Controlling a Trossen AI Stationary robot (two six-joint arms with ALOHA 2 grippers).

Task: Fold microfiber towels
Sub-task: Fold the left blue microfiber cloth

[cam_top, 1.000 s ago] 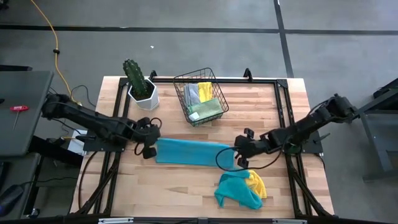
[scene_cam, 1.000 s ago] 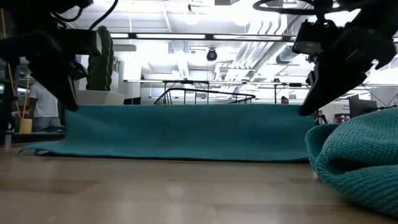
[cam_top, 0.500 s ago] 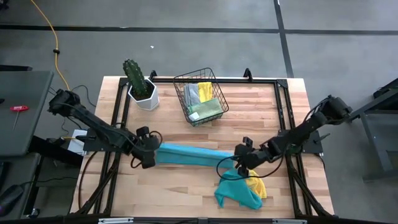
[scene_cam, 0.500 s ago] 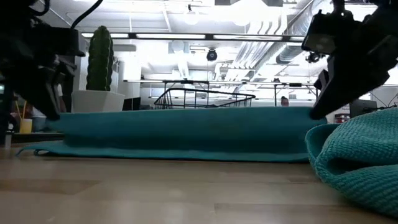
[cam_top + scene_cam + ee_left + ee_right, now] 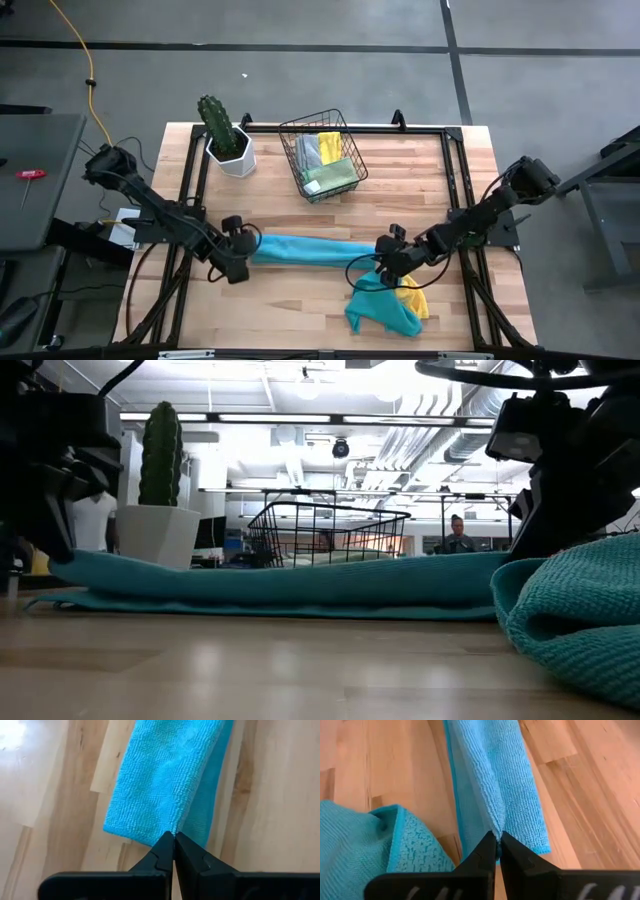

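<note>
Both end effectors lowered; teal towel pinched between left end effector, right end effector.

Teal towel now lower and narrower, both hands nearer the table's front edge.

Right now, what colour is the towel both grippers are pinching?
Plain teal-blue towel, held by the left gripper and the right gripper; clearest in the wrist views.

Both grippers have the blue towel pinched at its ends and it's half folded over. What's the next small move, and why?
Probably open both grippers and let the pinched edge drop onto the lower layer. The left gripper and right gripper are each shut on an end of the blue towel, which lies as a narrow band with the fold not yet flat. Releasing now would likely leave it folded.
</note>
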